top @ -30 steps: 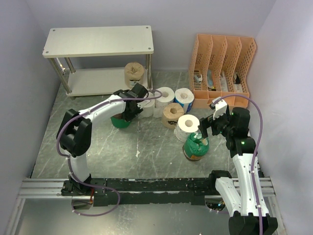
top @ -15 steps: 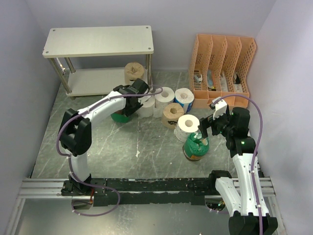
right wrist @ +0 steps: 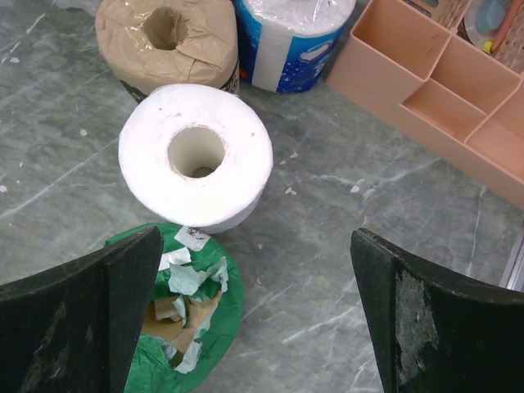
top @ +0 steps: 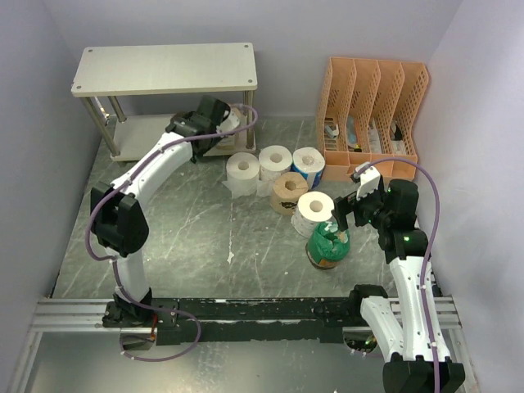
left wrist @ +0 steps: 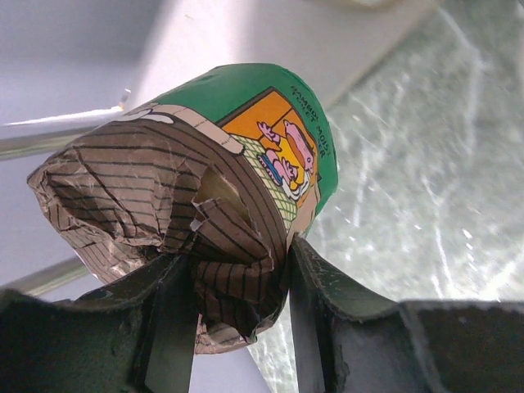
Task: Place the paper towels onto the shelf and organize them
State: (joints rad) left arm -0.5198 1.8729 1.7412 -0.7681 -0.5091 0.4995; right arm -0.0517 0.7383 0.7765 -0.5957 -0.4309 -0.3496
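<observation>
Gripped a green-wrapped paper towel roll [left wrist: 246, 123] in the left hand [left wrist: 239, 274], fingers [left wrist: 327, 291] pinching its crumpled end, just short of the shelf [top: 164, 70] ahead. Judged light, soft, easily crushed, wrapper somewhat slick; called for a gentle hold across the firmer sides.

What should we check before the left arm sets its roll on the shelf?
1. Grip: ok. The left gripper clamps the crumpled end of the green roll.
2. Position: ok. The roll is at the shelf, by the lower board.
3. Bare space on the lower board: ok, left of the gripper.
4. Roll's height above the lower board: cannot tell.
5. Other arm: ok. The right gripper is open, empty, near the white roll.
</observation>
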